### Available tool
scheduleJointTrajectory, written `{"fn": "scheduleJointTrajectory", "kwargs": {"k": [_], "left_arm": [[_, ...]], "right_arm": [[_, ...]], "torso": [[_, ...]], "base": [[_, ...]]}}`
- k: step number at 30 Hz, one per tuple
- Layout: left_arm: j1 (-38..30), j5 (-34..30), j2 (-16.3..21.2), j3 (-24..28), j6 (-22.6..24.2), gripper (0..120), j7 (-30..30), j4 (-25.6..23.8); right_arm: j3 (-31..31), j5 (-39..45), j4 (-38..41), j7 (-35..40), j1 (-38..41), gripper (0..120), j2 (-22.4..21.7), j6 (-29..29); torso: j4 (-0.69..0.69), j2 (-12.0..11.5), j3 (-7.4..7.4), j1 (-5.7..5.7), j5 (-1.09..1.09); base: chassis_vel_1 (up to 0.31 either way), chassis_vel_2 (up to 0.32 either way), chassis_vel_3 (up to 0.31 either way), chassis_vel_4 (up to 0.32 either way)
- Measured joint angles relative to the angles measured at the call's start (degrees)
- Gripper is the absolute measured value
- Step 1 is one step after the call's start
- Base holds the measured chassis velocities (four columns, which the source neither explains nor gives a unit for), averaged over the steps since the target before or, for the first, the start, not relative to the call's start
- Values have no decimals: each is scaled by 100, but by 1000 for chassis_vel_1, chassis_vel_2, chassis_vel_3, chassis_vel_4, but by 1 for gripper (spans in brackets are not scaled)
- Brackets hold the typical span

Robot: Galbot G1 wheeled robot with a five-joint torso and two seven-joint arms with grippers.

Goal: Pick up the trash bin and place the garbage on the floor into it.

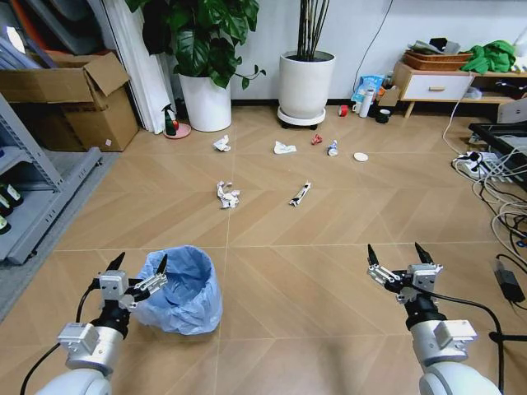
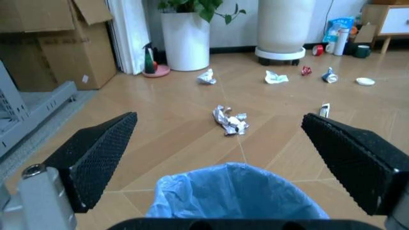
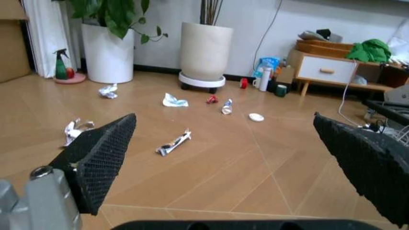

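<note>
On my left, the left gripper [image 1: 140,266] has its fingers spread wide and holds nothing; the bin [image 1: 183,290] stands on the floor [image 1: 313,271] right at those fingertips, its blue bag rim just beside the inner finger, and through the left wrist view I see the bin's open mouth [image 2: 236,196] low between the two pads [image 2: 96,158]. Whether a pad touches the bag I cannot tell. Beyond the left fingers, well apart, lies the garbage: a crumpled paper wad [image 1: 227,195] straight ahead of the bin, another wad [image 1: 221,144] farther off near the plant pot [image 1: 206,102], then a twisted wrapper [image 1: 300,193] between the lines of my two grippers. Farther out sit a flattened white wad [image 1: 284,148], a red wrapper [image 1: 316,139], a small bottle [image 1: 333,148] and a round lid [image 1: 361,156], roughly in a row. On my right, the right gripper [image 1: 401,255] hovers over bare floor, fingers also wide apart and empty. In its wrist view the twisted wrapper [image 3: 174,143] lies ahead of the fingers, nearer the left pad [image 3: 102,158], with the bottle [image 3: 227,107] and lid [image 3: 256,117] well beyond.
</note>
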Motion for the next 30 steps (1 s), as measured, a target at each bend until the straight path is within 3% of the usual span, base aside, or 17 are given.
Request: {"fn": "scheduleJointTrajectory", "kwargs": {"k": [11,21,30], "left_arm": [[-76,-80,132,5,108,100,-3,113],[-385,-505,621,48,468,100,-175,419],[-810,-888,1038,142,1570,100,-404,656]], "right_arm": [[0,4,-8,-1,-1,100,12,-1],[27,-4,-30,0,-23,100,31,0],[-38,-4,-68,12,-32,100,22,-29]], "torso": [[0,0,0,0,0],[0,1,0,0,0],[-1,0,0,0,1]], "base": [[0,0,0,0],[0,0,0,0],[0,0,0,0]]}}
